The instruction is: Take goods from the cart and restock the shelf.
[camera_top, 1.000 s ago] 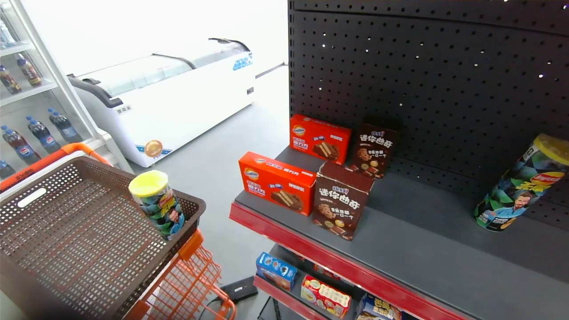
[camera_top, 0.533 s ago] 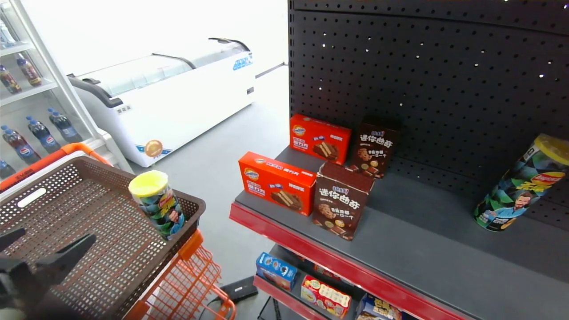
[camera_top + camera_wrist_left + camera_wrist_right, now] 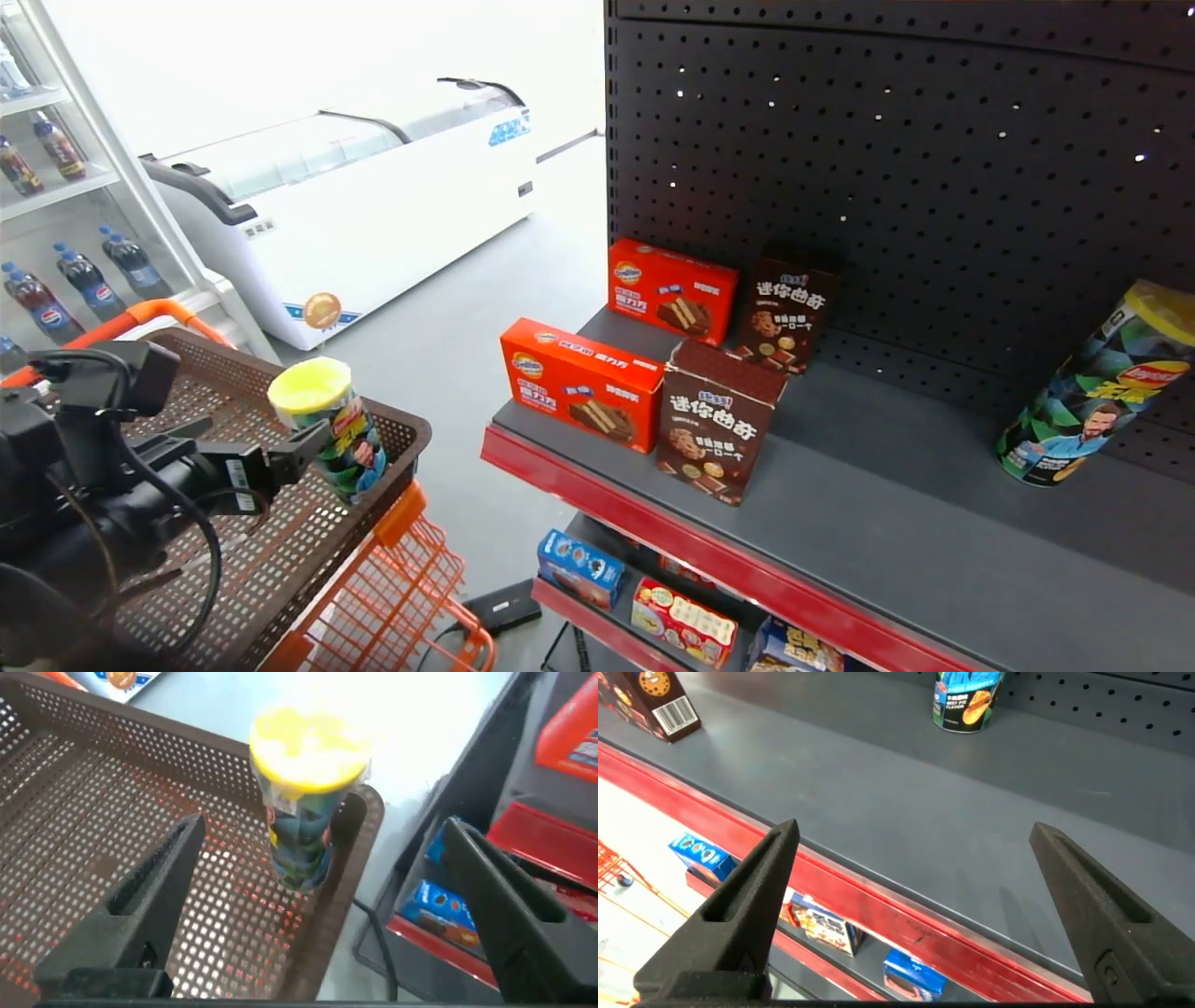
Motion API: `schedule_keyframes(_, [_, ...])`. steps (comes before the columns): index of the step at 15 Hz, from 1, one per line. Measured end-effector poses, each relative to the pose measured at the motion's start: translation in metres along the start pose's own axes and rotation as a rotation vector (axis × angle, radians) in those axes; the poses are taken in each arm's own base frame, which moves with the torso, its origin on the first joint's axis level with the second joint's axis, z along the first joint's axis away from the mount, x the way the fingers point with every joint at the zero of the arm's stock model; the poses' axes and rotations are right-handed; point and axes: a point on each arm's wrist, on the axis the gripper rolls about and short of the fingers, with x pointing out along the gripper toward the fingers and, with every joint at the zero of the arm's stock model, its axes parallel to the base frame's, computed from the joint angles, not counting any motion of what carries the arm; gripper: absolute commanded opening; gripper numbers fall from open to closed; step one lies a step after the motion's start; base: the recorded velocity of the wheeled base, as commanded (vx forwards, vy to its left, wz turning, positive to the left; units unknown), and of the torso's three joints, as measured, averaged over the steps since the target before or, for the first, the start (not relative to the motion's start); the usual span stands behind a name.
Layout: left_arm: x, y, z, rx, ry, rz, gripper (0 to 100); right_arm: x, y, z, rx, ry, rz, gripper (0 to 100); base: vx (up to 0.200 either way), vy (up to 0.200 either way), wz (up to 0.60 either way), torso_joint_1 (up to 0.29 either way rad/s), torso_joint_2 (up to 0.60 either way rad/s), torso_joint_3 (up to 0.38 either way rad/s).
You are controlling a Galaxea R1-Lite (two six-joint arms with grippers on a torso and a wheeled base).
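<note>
**A:** Left arm has come up into the head view in the last second. The left gripper is now over the brown basket of the orange cart.

**B:** And its jaws?

**A:** Spread wide, holding nothing. The chip can, yellow-lidded, stands upright in the basket corner nearest the shelf. It shows in the gap between the two fingers. Neither finger touches it.

**B:** Has the can shifted?

**A:** No, it is in the same spot as before.

**B:** The other arm?

**A:** The right gripper has its jaws wide apart too, and empty. It is in front of the grey shelf board, near the red front edge.

**B:** What's on the shelf?

**A:** A second chip can at the right end, standing upright near the pegboard. At the left end, the front red box sits just beside the front brown box. The rear red box and rear brown box stand behind them.
</note>
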Motion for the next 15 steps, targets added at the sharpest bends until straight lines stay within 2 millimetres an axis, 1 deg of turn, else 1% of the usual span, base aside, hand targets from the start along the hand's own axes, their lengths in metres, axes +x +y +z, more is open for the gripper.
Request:
schedule_keyframes(2, [0.019, 0.000, -0.013, 0.046, 0.000, 0.010, 100, 0.000, 0.000, 0.000, 0.000, 0.000, 0.000, 100, 0.000, 0.000, 0.00, 0.000, 0.00, 0.000])
schedule_keyframes(6, [0.053, 0.000, -0.033, 0.067, -0.032, 0.017, 100, 0.000, 0.000, 0.000, 0.000, 0.000, 0.000, 100, 0.000, 0.000, 0.00, 0.000, 0.00, 0.000])
schedule_keyframes(9, [0.081, 0.008, -0.046, 0.105, -0.015, 0.049, 100, 0.000, 0.000, 0.000, 0.000, 0.000, 0.001, 100, 0.000, 0.000, 0.00, 0.000, 0.00, 0.000])
schedule_keyframes(12, [0.106, 0.015, -0.049, 0.110, -0.017, 0.074, 100, 0.000, 0.000, 0.000, 0.000, 0.000, 0.000, 100, 0.000, 0.000, 0.00, 0.000, 0.00, 0.000])
schedule_keyframes(15, [0.123, 0.016, -0.054, 0.106, -0.018, 0.072, 100, 0.000, 0.000, 0.000, 0.000, 0.000, 0.000, 100, 0.000, 0.000, 0.00, 0.000, 0.00, 0.000])
